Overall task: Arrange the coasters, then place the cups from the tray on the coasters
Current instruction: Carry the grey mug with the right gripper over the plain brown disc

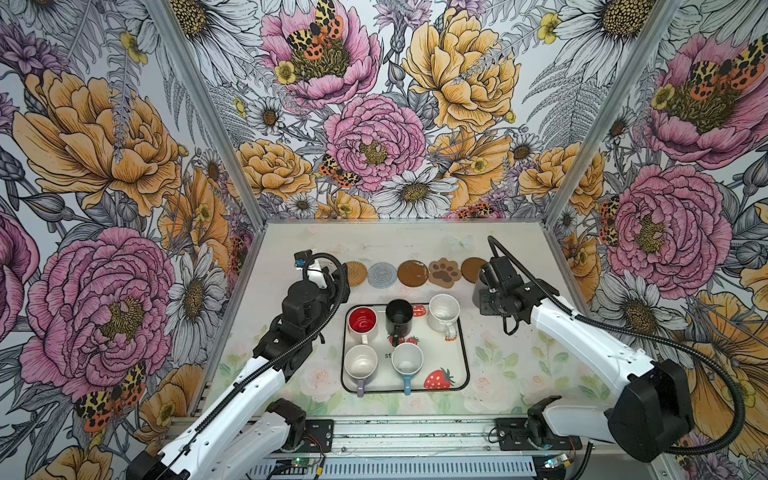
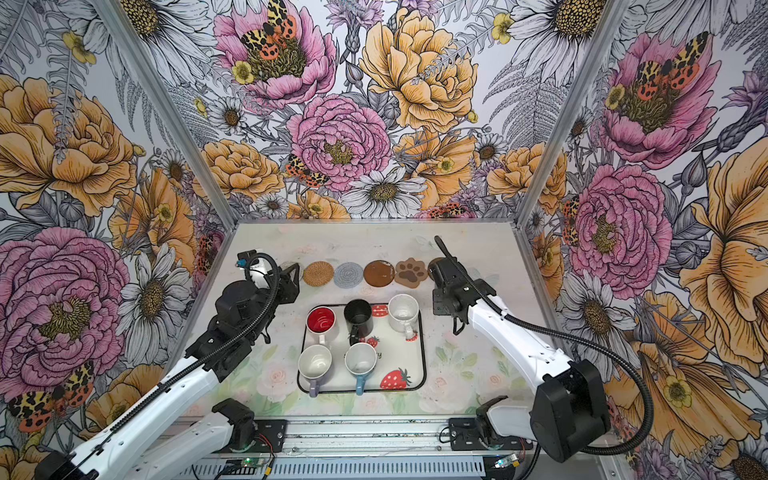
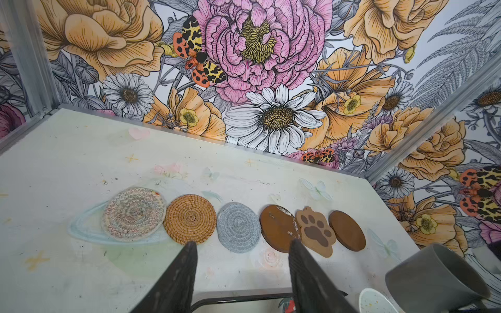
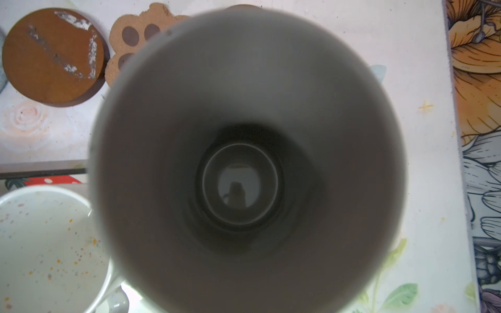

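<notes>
Six coasters lie in a row at the back: a pale woven one (image 3: 134,214), rattan (image 3: 189,219), grey spiral (image 3: 238,227), brown disc (image 3: 279,229), paw shape (image 3: 314,234) and a second brown disc (image 3: 347,230). The tray (image 1: 467,353) holds the red-inside cup (image 1: 362,322), black cup (image 1: 399,318), speckled cup (image 1: 444,311), lilac cup (image 1: 360,363) and light blue cup (image 1: 407,360). My right gripper (image 1: 484,282) is shut on the grey cup (image 4: 244,81), which hangs tilted just in front of the right brown disc. My left gripper (image 3: 242,249) stands open and empty near the left end of the coaster row.
The floral walls close in the table at the back and on both sides. The right arm's cable (image 1: 505,253) loops up behind the gripper. The left arm (image 1: 307,307) hides the leftmost coaster in that top view. Bare tabletop (image 3: 81,151) lies behind the coaster row.
</notes>
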